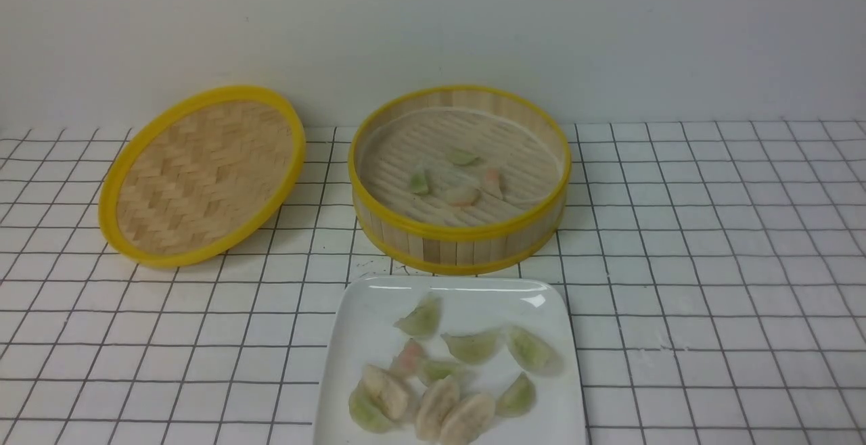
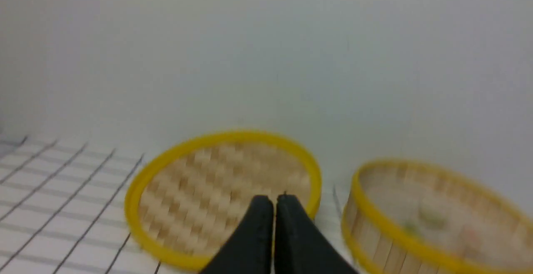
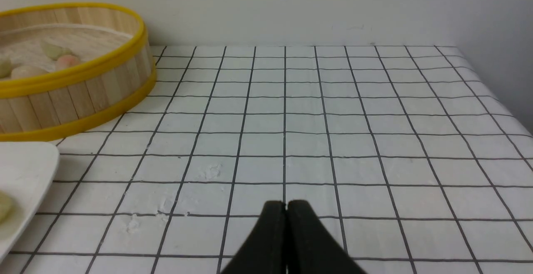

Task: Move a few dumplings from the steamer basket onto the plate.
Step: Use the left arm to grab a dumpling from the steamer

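Front view: four dumplings [image 1: 463, 195] lie on the floor of the steamer basket [image 1: 460, 245], just on the far side of the plate [image 1: 467, 296], which already carries several. Neither arm shows there. The left fingers [image 2: 258, 228] and right fingers [image 3: 270, 232] are pressed together, holding nothing. A careless reach could knock the basket's deep wall, and a hard pinch might tear the soft-looking skins.

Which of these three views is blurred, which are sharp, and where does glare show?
Left wrist view: blurred, the lid and steamer basket smeared. Right wrist view: sharp, the tablecloth grid crisp. Front view: sharp, evenly lit, with white glare along the far rim of the plate.
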{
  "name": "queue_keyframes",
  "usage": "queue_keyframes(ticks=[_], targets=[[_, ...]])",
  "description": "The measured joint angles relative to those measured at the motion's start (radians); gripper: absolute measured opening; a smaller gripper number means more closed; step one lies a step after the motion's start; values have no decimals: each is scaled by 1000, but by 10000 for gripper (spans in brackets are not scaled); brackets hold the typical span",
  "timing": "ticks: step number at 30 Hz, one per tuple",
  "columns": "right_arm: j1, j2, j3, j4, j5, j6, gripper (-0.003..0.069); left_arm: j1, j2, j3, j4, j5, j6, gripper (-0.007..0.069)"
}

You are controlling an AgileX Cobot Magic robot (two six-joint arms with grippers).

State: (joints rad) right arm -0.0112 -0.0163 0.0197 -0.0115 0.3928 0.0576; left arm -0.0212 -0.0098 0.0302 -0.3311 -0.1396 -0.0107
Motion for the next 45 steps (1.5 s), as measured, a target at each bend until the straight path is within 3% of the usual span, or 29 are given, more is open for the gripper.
queue_keyframes(ticks=[4,9,13,15,16,17,18,19,20,24,29,35,40,45], targets=[[0,0,0,0,0,0,-10,0,0,-3,-88,-158,-111,-6],[0,0,0,0,0,0,-10,0,23,-138,-107,-106,-196,-6],[0,0,0,0,0,0,-10,0,209,-406,-29,111,-150,-6],[0,0,0,11,-4,0,-10,0,400,-639,22,378,-95,-6],[0,0,1,11,-6,2,-10,0,416,-658,25,403,-87,-6],[0,0,3,48,-16,12,-10,0,497,-747,30,527,-70,-6],[0,0,8,153,-50,58,-10,0,646,-891,28,753,-45,-6],[0,0,9,235,-78,96,-10,0,727,-956,22,867,-28,-6],[0,0,9,252,-83,104,-10,0,760,-979,20,908,-21,-6],[0,0,9,557,-226,202,-10,0,1079,-1109,-9,1205,52,-6],[0,0,9,703,-296,211,-10,-55,1369,-1166,-17,1275,106,-6],[0,0,9,735,-327,211,-10,-174,1574,-1330,0,1248,120,-6],[14,56,-142,708,-91,120,-10,-238,1789,-1607,36,1269,127,-6],[20,323,-504,591,270,-30,-10,-277,1995,-1872,84,1291,128,4]])
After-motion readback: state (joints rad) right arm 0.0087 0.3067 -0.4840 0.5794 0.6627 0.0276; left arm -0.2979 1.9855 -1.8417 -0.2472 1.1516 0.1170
